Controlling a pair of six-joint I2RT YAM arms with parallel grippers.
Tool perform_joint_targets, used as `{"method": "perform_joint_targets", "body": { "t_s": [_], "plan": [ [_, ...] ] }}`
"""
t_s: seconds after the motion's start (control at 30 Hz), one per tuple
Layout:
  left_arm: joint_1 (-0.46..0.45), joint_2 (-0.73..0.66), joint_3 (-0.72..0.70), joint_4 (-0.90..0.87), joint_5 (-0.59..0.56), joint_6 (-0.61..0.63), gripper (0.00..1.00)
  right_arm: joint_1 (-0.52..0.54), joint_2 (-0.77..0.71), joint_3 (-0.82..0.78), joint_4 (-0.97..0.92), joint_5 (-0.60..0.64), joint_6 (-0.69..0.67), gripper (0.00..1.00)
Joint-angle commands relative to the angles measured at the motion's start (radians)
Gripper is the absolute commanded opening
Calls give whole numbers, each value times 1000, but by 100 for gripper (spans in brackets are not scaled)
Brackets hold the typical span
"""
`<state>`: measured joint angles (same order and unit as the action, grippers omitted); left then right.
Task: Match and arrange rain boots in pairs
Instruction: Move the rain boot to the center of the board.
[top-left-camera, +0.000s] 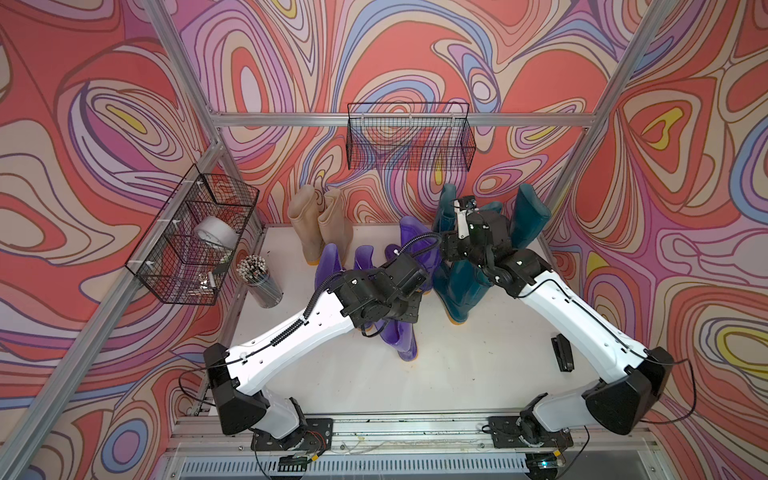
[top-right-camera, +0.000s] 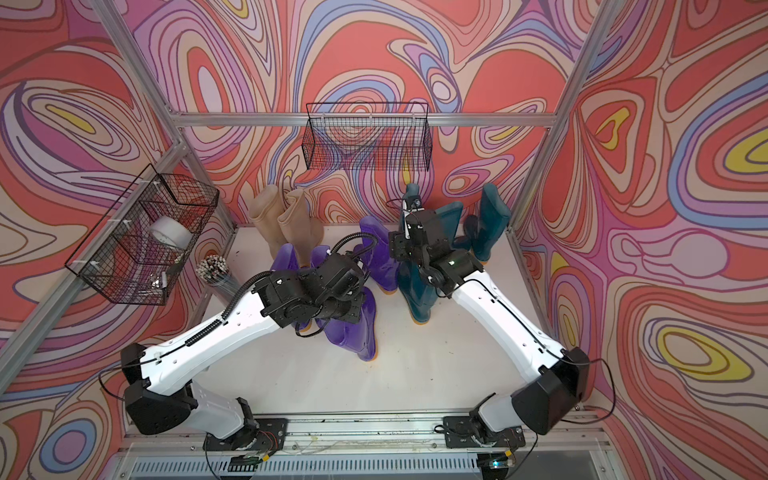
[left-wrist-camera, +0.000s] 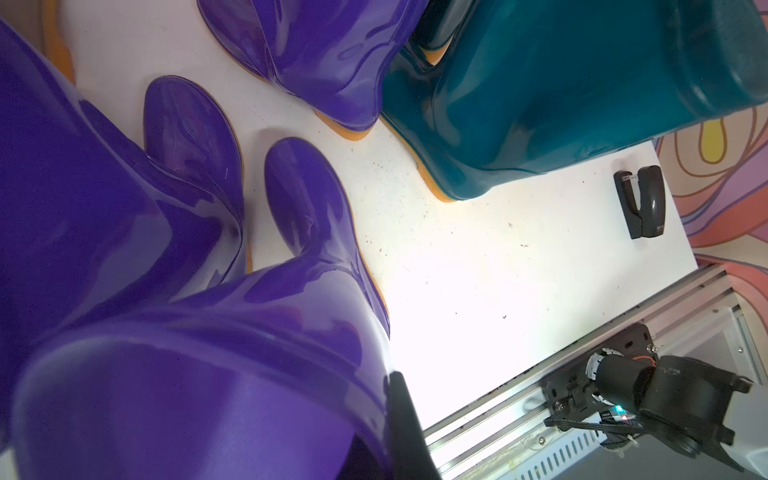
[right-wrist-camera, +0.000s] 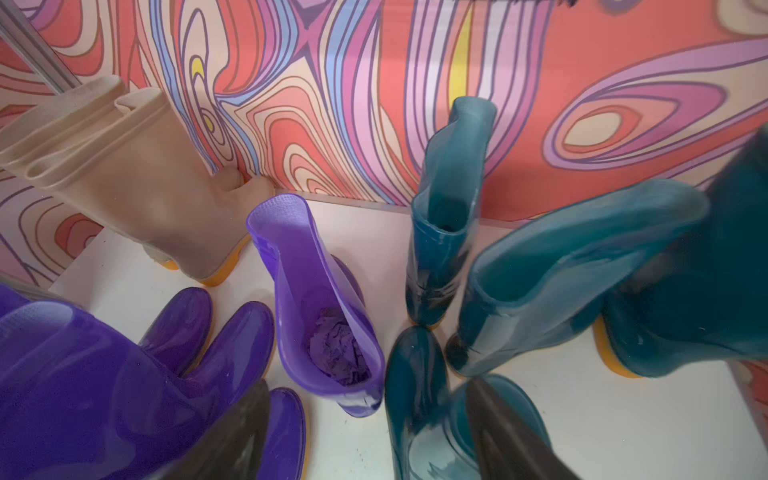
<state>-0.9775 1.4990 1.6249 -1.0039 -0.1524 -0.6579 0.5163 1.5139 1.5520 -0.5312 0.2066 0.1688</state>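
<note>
Ten tall glossy rain boots (top-left-camera: 457, 291) stand on their orange-yellow soles on a white table (top-left-camera: 478, 374), shafts upright, grouped by colour. Two beige boots (top-left-camera: 336, 228) stand side by side at the far edge, left of middle, toes pointing at that edge. Just in front of them, four purple boots (right-wrist-camera: 291, 270) cluster mid-table; the toes that show point toward the far edge, heels toward the near one. Four teal boots (right-wrist-camera: 440, 266) crowd toward the far right corner, touching the purple group. The nearest one's toe also points to the far edge; which way the others point I cannot tell. The left gripper (left-wrist-camera: 392, 386) is closed on the cuff of the nearest purple boot (top-left-camera: 405, 345), with one black finger lying along the outside of its rim. The right gripper (right-wrist-camera: 372, 386) hangs above the seam between purple and teal, its two dark fingers spread wide apart, open. A black stapler (top-left-camera: 562, 353) lies near the right edge.
</note>
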Motion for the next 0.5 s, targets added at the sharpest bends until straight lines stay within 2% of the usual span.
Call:
{"method": "perform_joint_targets", "body": {
  "t_s": [0.0,0.17,0.47],
  "plan": [
    [12,-45,21,81,-41,17,0,-38,91,76,-20,-115,-25,79],
    [41,-48,14,112,7,54,0,-49,210,160,-60,-145,-67,81],
    [74,-62,2,132,45,97,0,-56,217,137,-29,-273,-80,84]
  ]
}}
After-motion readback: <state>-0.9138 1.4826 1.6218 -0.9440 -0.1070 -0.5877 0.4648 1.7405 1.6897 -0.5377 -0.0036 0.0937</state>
